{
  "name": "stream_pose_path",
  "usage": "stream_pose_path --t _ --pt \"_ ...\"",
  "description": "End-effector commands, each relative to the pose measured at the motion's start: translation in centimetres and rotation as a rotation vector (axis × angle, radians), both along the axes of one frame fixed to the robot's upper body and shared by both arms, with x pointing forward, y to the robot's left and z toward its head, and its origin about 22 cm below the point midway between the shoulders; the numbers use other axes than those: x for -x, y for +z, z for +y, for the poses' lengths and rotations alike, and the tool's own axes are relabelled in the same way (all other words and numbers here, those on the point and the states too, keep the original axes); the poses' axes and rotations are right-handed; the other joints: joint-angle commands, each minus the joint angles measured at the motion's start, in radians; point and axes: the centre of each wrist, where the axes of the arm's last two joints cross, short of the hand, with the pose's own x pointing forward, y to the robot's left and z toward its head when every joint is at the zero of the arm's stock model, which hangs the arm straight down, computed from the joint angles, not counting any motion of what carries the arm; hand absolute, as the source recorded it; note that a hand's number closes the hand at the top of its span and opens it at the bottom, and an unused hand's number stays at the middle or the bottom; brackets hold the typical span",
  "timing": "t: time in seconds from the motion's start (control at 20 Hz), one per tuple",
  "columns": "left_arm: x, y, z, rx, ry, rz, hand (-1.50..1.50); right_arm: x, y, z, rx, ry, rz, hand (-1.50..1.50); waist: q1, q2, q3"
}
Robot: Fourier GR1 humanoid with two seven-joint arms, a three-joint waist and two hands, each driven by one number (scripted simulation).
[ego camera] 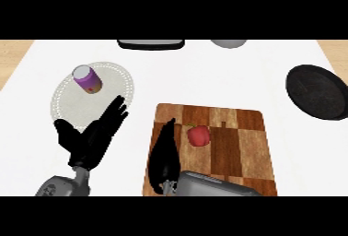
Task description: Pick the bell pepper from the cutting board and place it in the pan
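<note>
Two hands: both black, on grey forearms, coming in from the lower edge.
Bench (204, 69): smooth white top, filling most of the view.
Cutting board (238, 143): rectangular, checkered wood in dark and light brown, lying low and middle-right.
Plate (68, 97): round, pale, with a dotted rim, at the left.
Pan (318, 92): round, dark and matte, at the right edge, well apart from the board.
Left hand (92, 136): fingers straight and apart, over the plate's lower edge, holding nothing.
Right hand (165, 154): fingers straight and together, seen edge-on over the board's left side, just beside the pepper; holding nothing.
Can (88, 78): small cylinder with purple side and pale top, on the plate.
Bell pepper (198, 135): small, red, glossy, lumpy, lying on the board's upper left part.
</note>
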Motion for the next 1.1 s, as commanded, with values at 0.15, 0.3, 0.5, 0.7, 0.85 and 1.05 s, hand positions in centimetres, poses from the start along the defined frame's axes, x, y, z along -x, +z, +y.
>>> stream_pose_path --t 0.15,0.3,0.5,0.7,0.85,1.05 --pt "0.6 -0.3 -0.6 -0.008 0.003 -0.017 0.00 2.2 -2.9 -0.1 0.080 -0.148 -0.042 -1.50 0.008 0.006 0.002" --pt "-0.1 -0.8 0.1 0.004 0.004 -0.004 0.00 2.4 -0.8 0.7 0.086 -0.103 -0.094 -1.50 -0.001 0.006 0.002" --pt "-0.1 1.1 0.1 -0.005 -0.001 -0.006 0.00 1.7 -3.0 0.2 0.110 -0.106 -0.123 -1.50 0.004 0.007 0.003" --pt "0.3 0.0 2.4 -0.012 0.020 -0.018 0.00 1.4 -3.4 0.3 0.184 -0.080 -0.230 -1.50 0.004 0.006 0.002" --pt "0.9 -0.1 0.9 0.021 -0.004 -0.015 0.00 -0.2 -2.0 0.2 0.170 -0.089 -0.213 -1.50 -0.010 0.005 0.002" --pt "-0.3 -2.3 0.9 0.000 0.017 0.003 0.00 -0.2 -2.7 -1.2 0.176 -0.075 -0.190 -1.50 -0.016 0.007 0.002"
